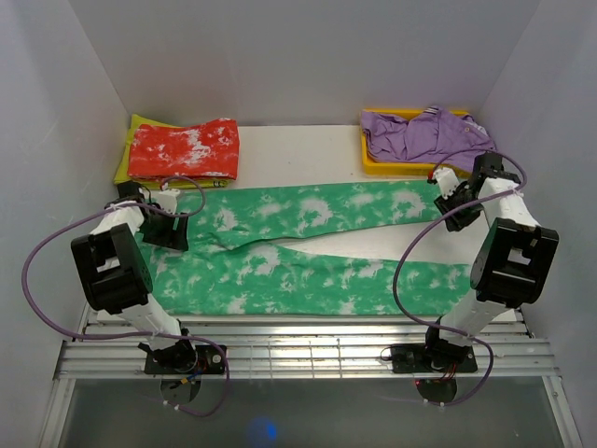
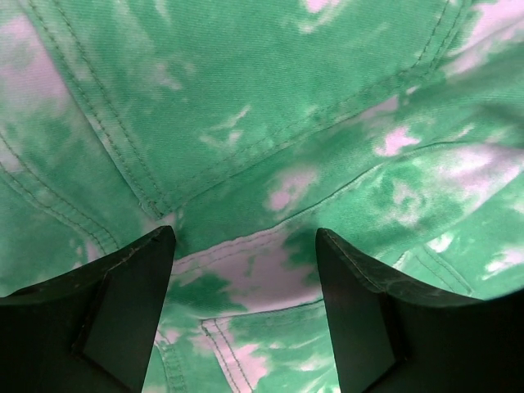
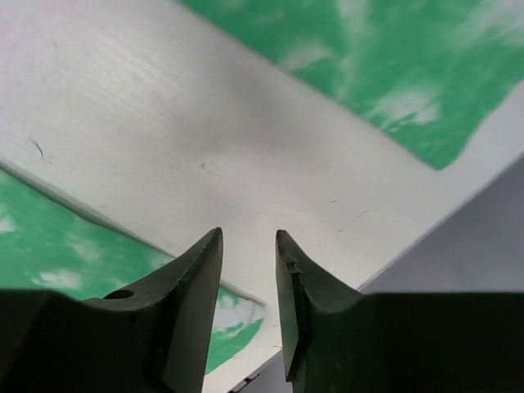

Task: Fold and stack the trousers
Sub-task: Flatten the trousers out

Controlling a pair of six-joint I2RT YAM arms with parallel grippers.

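Observation:
The green tie-dye trousers (image 1: pixel 308 247) lie flat across the table, waist at the left, two legs running right in a narrow V. My left gripper (image 1: pixel 171 229) hovers open over the waist end; the left wrist view shows seams and a pocket of the trousers (image 2: pixel 270 139) between its wide-spread fingers (image 2: pixel 131 286). My right gripper (image 1: pixel 455 207) is above the bare table near the far leg's end. In the right wrist view it (image 3: pixel 248 237) is slightly open and empty, with the two leg ends (image 3: pixel 393 74) on either side.
A folded red-and-white garment (image 1: pixel 184 149) lies on a yellow-green cloth at the back left. A yellow tray (image 1: pixel 373 164) with a purple garment (image 1: pixel 420 135) stands at the back right, just behind my right gripper. White walls enclose the table; a slatted rail runs along the front edge.

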